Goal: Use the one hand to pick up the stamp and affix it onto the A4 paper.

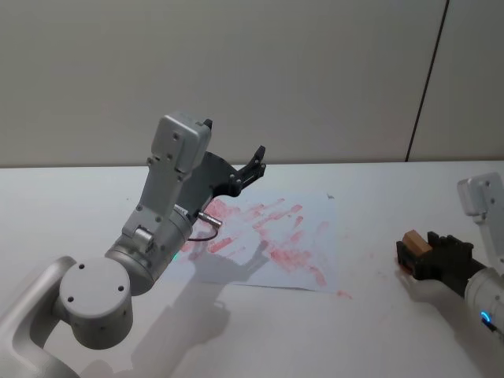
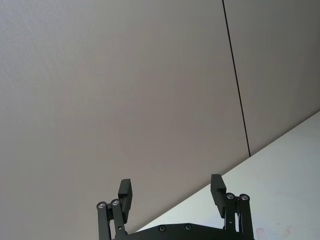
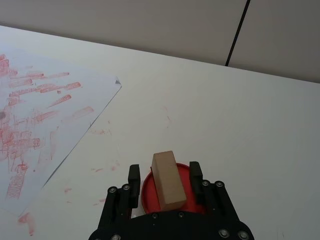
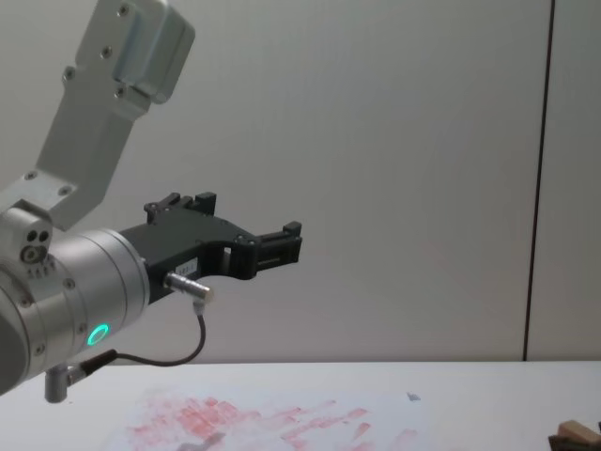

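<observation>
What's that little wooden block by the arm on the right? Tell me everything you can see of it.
The stamp is a small rectangular block of plain, light tan wood. It rests on a round red ink pad on the white table, off to the right of the A4 paper. The right end effector straddles it, one finger on each side with red showing in the gaps, so it looks not yet gripped.
</observation>
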Motion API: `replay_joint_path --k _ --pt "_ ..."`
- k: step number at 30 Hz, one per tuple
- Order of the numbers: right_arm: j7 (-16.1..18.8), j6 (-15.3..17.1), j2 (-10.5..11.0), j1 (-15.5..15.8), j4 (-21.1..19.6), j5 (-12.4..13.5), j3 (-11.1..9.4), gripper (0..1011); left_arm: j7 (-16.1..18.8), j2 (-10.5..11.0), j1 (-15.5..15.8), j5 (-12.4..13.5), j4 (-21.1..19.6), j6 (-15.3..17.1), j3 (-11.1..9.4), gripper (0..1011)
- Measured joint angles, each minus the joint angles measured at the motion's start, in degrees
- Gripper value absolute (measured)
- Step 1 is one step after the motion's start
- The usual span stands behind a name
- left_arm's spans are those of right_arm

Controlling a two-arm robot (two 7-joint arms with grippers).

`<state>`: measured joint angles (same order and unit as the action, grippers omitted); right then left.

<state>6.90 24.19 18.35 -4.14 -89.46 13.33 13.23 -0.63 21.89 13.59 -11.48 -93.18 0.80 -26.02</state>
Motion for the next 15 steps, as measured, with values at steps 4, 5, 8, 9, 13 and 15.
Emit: replay_joint_path --k 4,5,8,9,13,15 --pt "0.1 0.11 -0.12 -0.19 0.23 -0.15 0.06 503 0.0 0.0 0.0 0.0 0.0 0.0 0.0 1001" --pt "0.12 0.13 -0.14 -0.22 0.27 -0.18 0.07 480 0.0 0.0 0.0 0.0 0.0 0.0 0.0 1002" --pt "0.18 0.18 -0.21 -0.37 0.46 -0.29 0.11 378 0.0 0.0 0.0 0.0 0.0 0.0 0.0 1001" --pt "0.18 0.18 -0.21 -0.37 0.46 -0.29 0.11 358 0.0 0.0 0.0 0.0 0.0 0.0 0.0 1001" --pt "0.25 0.24 -0.28 -0.48 0.6 -0.37 0.15 232 0.0 0.0 0.0 0.0 0.0 0.0 0.0 1001" --pt "0.26 0.25 -0.3 -0.51 0.63 -0.4 0.15 217 0.0 0.0 0.0 0.0 0.0 0.0 0.0 1001"
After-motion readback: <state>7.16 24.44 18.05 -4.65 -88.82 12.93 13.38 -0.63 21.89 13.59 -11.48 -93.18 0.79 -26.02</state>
